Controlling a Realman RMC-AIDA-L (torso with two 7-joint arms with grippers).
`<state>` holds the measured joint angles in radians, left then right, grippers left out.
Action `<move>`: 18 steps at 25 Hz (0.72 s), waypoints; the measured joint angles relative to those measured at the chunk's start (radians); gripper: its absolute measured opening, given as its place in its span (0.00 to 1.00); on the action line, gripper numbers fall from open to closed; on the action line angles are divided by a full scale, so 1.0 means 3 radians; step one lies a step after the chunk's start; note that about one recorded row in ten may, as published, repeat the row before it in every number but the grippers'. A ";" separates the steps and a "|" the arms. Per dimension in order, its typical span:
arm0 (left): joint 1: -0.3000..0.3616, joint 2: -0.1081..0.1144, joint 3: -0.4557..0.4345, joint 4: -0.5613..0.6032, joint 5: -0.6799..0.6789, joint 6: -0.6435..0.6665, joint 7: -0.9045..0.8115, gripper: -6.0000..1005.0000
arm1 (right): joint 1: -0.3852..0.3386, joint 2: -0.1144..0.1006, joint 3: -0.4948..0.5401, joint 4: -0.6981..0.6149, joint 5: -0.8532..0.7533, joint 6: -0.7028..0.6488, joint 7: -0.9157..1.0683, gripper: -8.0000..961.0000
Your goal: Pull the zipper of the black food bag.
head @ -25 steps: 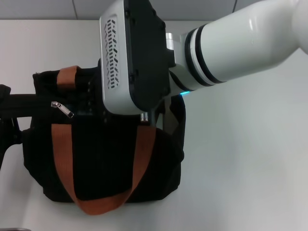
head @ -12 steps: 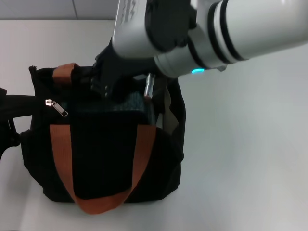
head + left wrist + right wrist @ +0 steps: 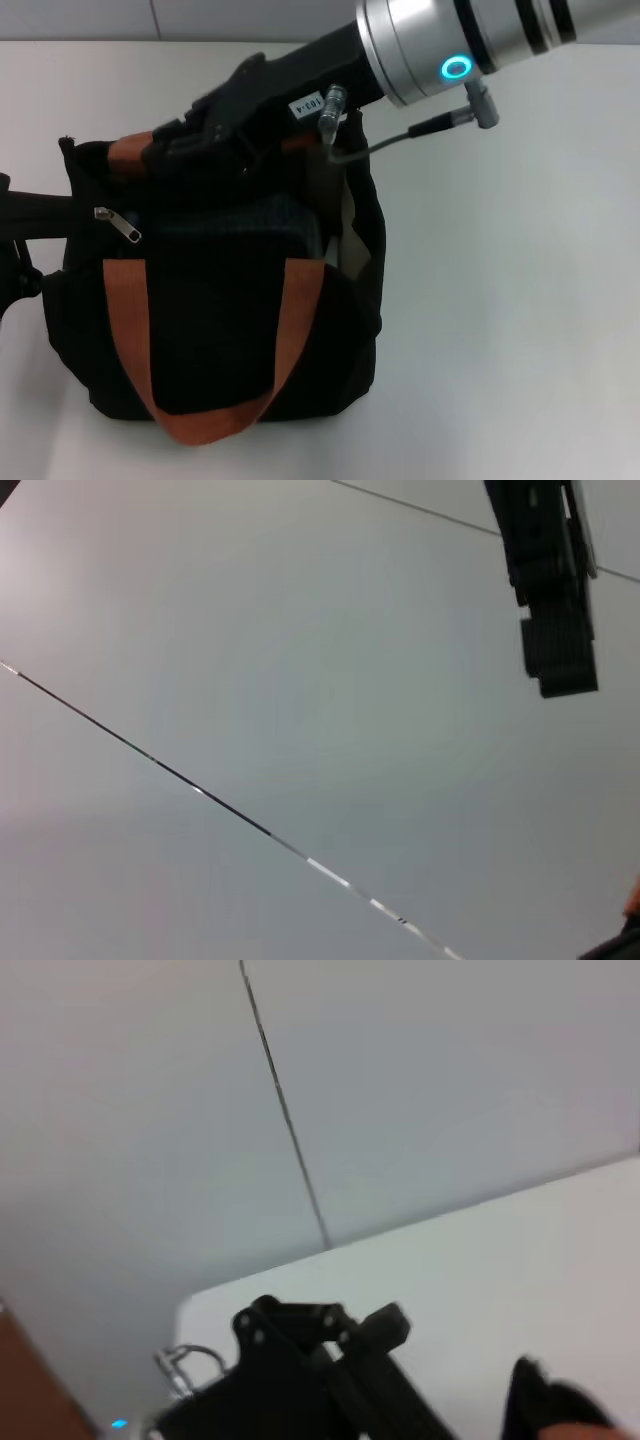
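The boxy black fabric food bag (image 3: 220, 300) sits on the white tabletop (image 3: 500, 300). Its small silver zipper pull (image 3: 118, 223) lies left and nearer than the right hand (image 3: 170, 150), whose grip I cannot tell.

Right arm: brushed silver cylindrical wrist segment (image 3: 440, 40) with black bands, glowing cyan ring LED (image 3: 457, 68) on its side. Matte black gripper body (image 3: 250, 100) carries a small white label reading "103-4" (image 3: 307, 103). Metal plug connector (image 3: 485, 100) feeds a thin grey cable (image 3: 385, 146), ending at a silver barrel plug (image 3: 329, 112). Left arm: black link (image 3: 30, 212) at 9 o'clock.
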<state>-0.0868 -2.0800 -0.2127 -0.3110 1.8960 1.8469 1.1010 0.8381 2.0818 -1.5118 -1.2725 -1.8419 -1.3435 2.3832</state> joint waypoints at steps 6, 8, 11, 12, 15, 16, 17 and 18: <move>0.0017 0.0000 0.0033 -0.0001 0.0003 -0.0003 0.0001 0.02 | 0.0109 0.0007 0.0015 0.0409 0.0023 -0.0019 -0.0125 0.30; 0.0011 0.0000 0.0034 0.0001 0.0004 0.0004 0.0002 0.02 | 0.0128 0.0011 0.0015 0.0471 0.0027 0.0006 -0.0155 0.32; -0.0006 0.0000 0.0035 0.0004 0.0005 -0.0011 0.0002 0.02 | 0.0191 0.0021 0.0013 0.0632 0.0062 0.0058 -0.0174 0.33; -0.0011 0.0000 0.0039 0.0004 0.0005 -0.0016 0.0002 0.02 | 0.0208 0.0024 0.0001 0.0673 0.0072 0.0074 -0.0182 0.33; -0.0024 0.0000 0.0062 0.0000 0.0005 -0.0020 0.0002 0.02 | 0.0254 0.0030 -0.0088 0.0779 0.0127 0.0105 -0.0199 0.34; -0.0028 0.0000 0.0069 0.0000 0.0006 -0.0020 0.0002 0.02 | 0.0269 0.0030 -0.0118 0.0802 0.0150 0.0107 -0.0199 0.34; -0.0028 0.0000 0.0069 0.0000 0.0006 -0.0028 0.0002 0.02 | 0.0278 0.0030 -0.0134 0.0815 0.0160 0.0107 -0.0199 0.34; -0.0027 0.0000 0.0071 0.0003 0.0006 -0.0046 0.0002 0.02 | 0.0287 0.0030 -0.0152 0.0829 0.0170 0.0103 -0.0199 0.34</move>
<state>-0.0948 -2.0801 -0.1915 -0.3101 1.8976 1.8332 1.1015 0.9244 2.0909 -1.5573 -1.0237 -1.7909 -1.3124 2.3235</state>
